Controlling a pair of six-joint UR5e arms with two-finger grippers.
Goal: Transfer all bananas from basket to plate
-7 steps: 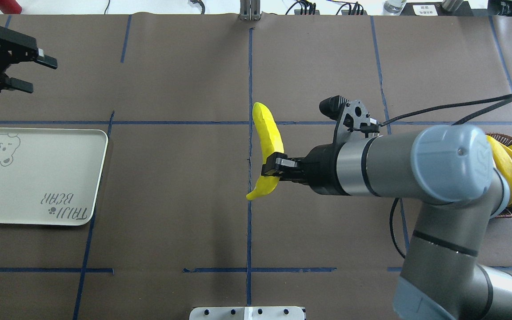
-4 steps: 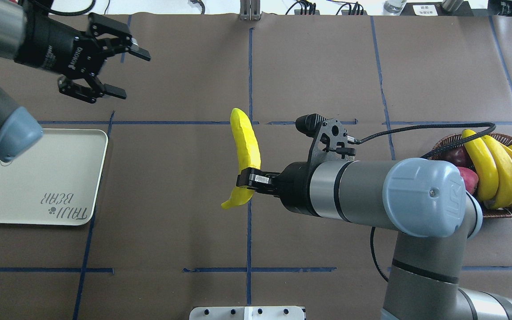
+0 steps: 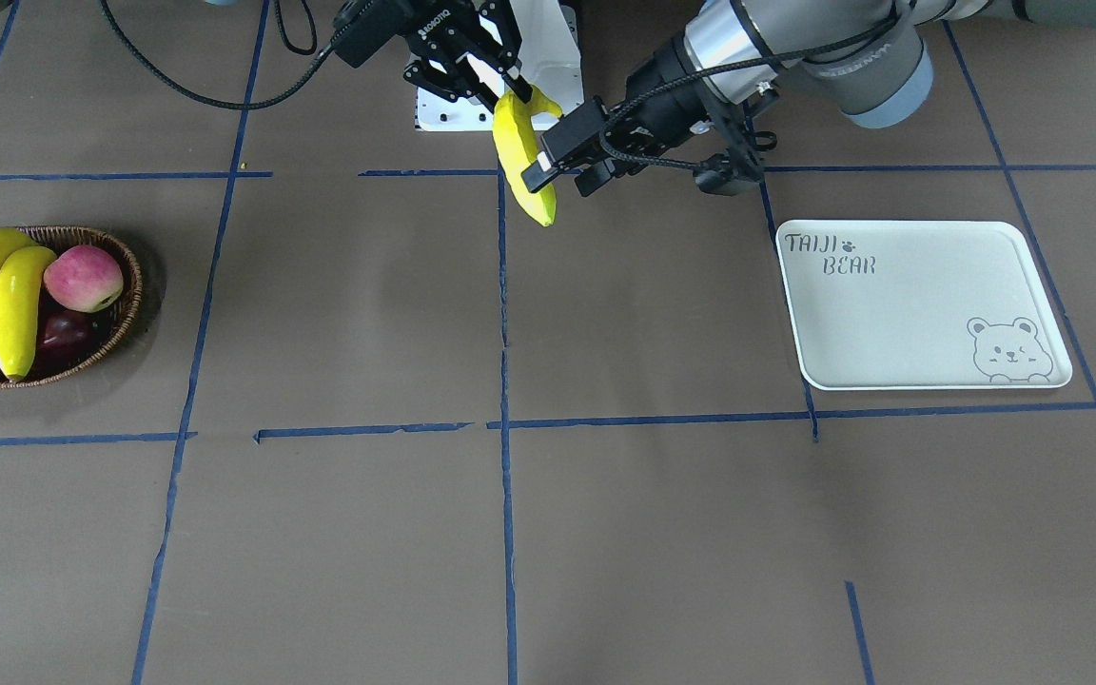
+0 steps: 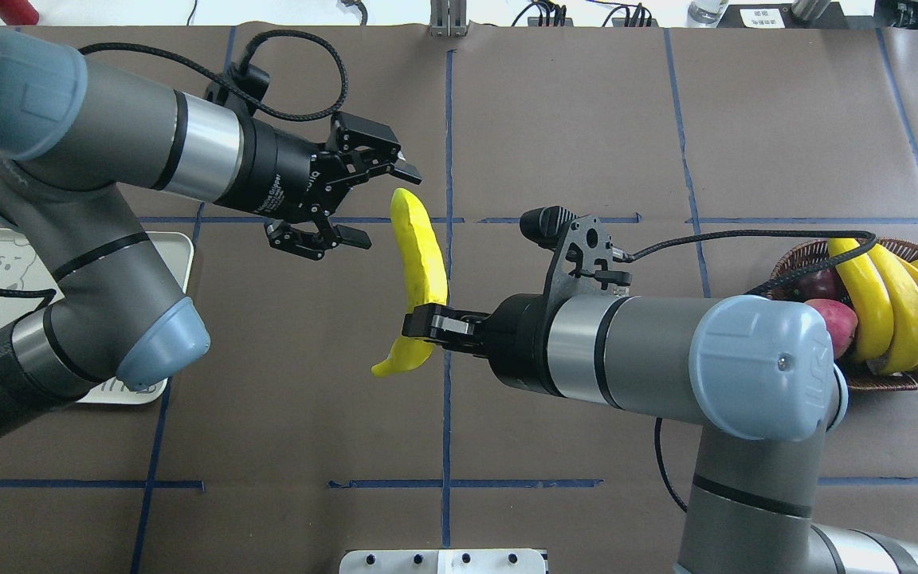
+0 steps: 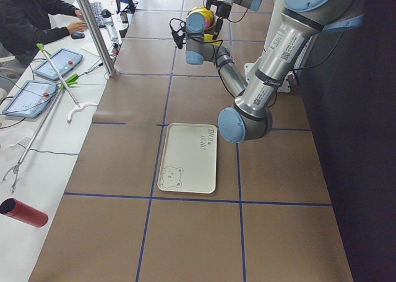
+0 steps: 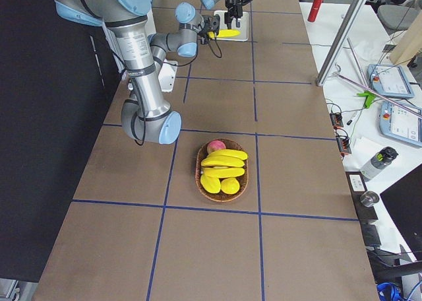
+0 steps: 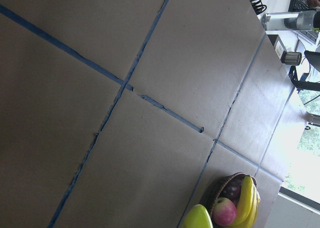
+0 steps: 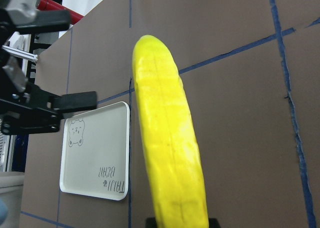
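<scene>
My right gripper (image 4: pixel 427 323) is shut on a yellow banana (image 4: pixel 419 255) and holds it above the table's middle; it also shows in the front view (image 3: pixel 521 152) and the right wrist view (image 8: pixel 170 153). My left gripper (image 4: pixel 387 206) is open, its mouth right at the banana's far end, with a small gap showing. Several more bananas (image 4: pixel 881 303) lie in the wicker basket (image 4: pixel 794 259) at the right with a pink-red apple (image 3: pixel 82 276) and a dark red fruit (image 3: pixel 63 333). The plate (image 3: pixel 910 304) lies bare at the left, mostly under my left arm in the overhead view.
A white mounting plate (image 4: pixel 443 562) sits at the robot's table edge. The right wrist's black cable (image 4: pixel 746 235) loops toward the basket. Blue tape lines cross the brown table. Operators' tablets and a red bottle (image 5: pixel 21 211) lie on a side table.
My left arm has swung in from the far left to the banana's far end, still open. My right gripper has carried the banana a little to the left.
</scene>
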